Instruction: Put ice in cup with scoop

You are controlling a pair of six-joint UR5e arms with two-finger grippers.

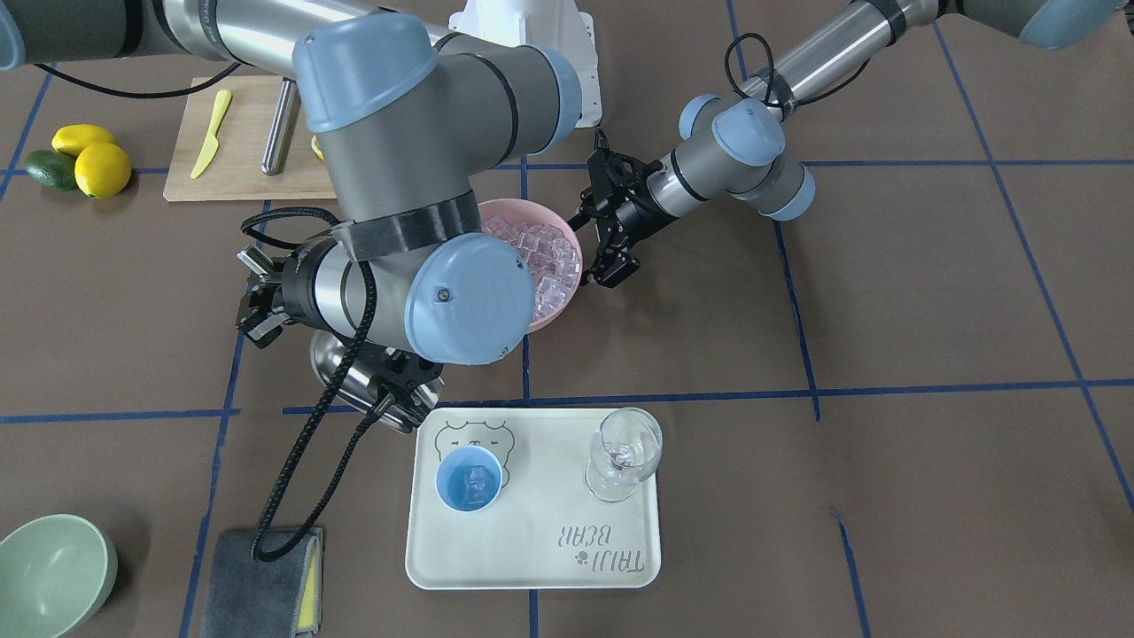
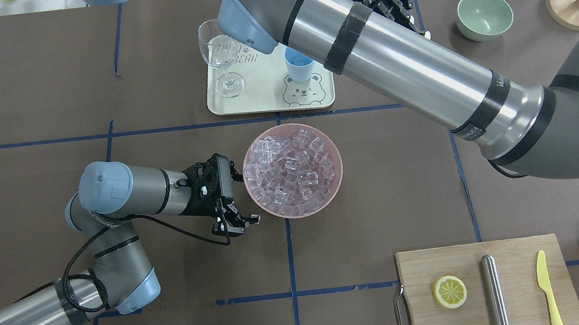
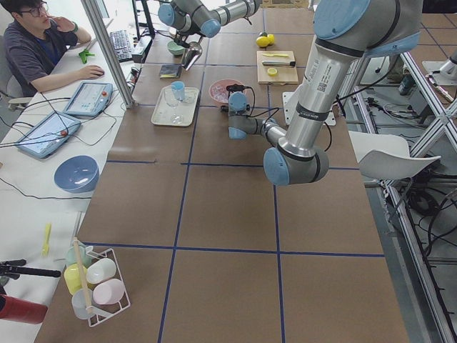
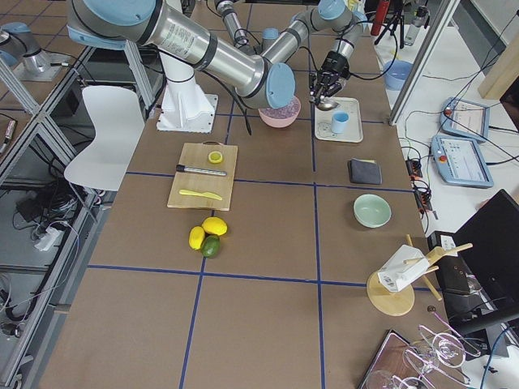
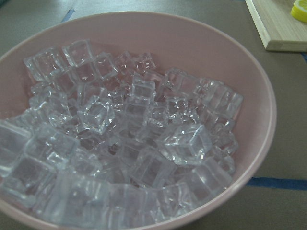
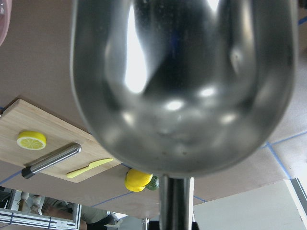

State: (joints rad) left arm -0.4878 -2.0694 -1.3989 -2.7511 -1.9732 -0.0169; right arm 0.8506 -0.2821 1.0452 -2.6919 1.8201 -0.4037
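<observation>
While the left pincer (image 2: 236, 222) hangs spread, the right pincer (image 1: 394, 383) clamps the scoop (image 1: 337, 363).

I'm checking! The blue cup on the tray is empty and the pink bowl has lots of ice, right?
No, the cup on the tray is not empty: the front-facing view shows ice in it. The pink bowl has lots of ice.

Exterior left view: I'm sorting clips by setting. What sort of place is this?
Probably a robotics lab, not a kitchen: an operator sits at a side desk with tablets, and the table is marked off in blue tape.
</observation>
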